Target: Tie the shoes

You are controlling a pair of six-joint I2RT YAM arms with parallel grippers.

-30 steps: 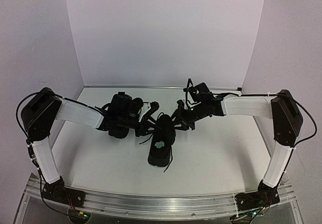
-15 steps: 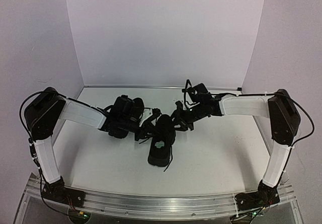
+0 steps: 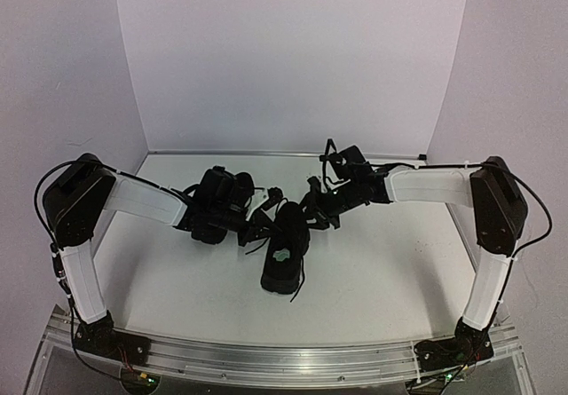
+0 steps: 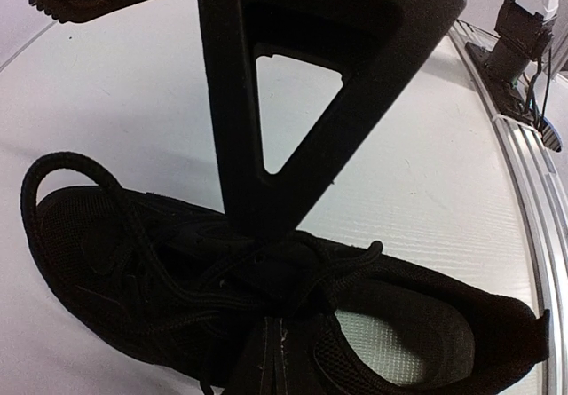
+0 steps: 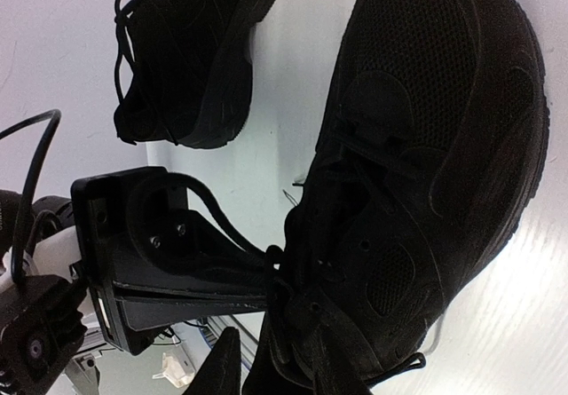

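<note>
– Shoes: both plain black with thin laces. One sits mid-desk showing a pale insole, the other shoe is near it.
– Left arm's stretched in low, left fingers pinched shut on the laces. The right fingers are by the laces, can't tell their gap.

Top cam: high above near edge, looks down over whole tabletop to back wall. Left wrist: tight on middle sneaker, facing near right corner. Right wrist: tight, rolled sideways, same sneaker plus second sneaker.
</note>
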